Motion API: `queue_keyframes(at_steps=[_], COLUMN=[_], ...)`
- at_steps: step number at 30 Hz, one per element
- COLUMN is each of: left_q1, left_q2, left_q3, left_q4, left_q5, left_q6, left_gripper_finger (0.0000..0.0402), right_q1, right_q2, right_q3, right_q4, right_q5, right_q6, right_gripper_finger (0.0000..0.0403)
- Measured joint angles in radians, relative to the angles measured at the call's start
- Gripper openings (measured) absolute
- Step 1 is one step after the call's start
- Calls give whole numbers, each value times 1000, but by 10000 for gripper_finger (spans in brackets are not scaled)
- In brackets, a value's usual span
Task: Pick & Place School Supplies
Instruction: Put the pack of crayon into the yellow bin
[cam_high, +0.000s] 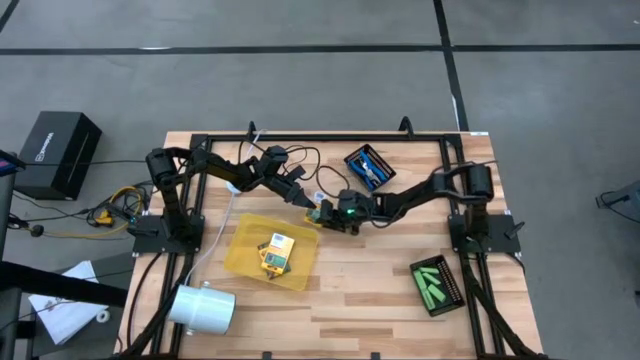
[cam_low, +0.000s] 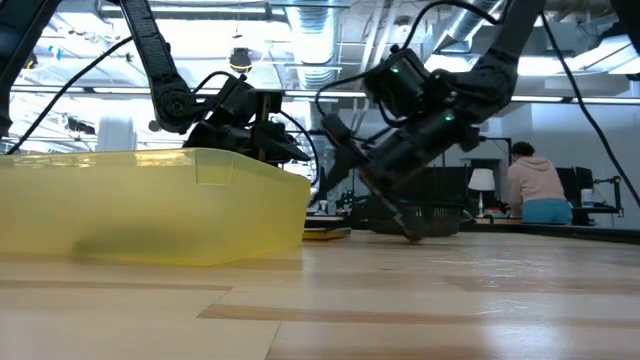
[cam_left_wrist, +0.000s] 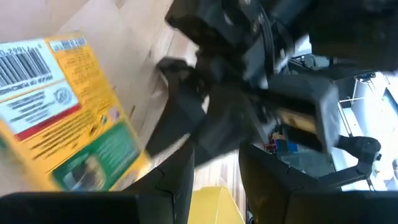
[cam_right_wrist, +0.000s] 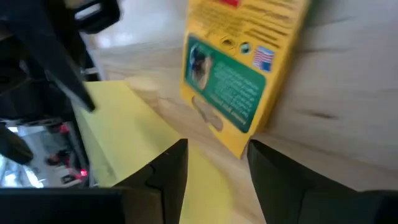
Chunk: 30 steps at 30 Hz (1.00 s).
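Robotics laboratory or industrial workspace. Indicators: a light wooden slatted bench (cam_high: 370, 290) fitted with a black metal frame (cam_high: 300, 137), standing on a grey concrete floor (cam_high: 300, 80) marked with dark lines; exposed silver ceiling ducts (cam_low: 330, 40); a person seated at a far workstation (cam_low: 535, 185).

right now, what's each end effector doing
left end effector: open, holding nothing
right end effector: open, crayon box just ahead, not gripped
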Motion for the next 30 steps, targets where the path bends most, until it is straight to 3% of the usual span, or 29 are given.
queue_keyframes(at_steps=[7,17,26,30], left_q1=[0,1,35,35], left_q2=[0,0,2,0], left_q3=[0,0,0,2], left_q4=[-1,-17,-293,-304], left_q5=[0,30,52,-32], left_q6=[-7,-2,196,261], left_gripper_finger=[121,121,119,97], right_q1=[-3,-4,-54,-112], right_q2=[56,51,-2,-98], right_q3=[86,87,76,68], right_q4=[-44,-64,-87,-100], right_q5=[-6,-29,-22,-22], right_q6=[-10,-25,-114,-204], right_gripper_finger=[146,126,162,159])
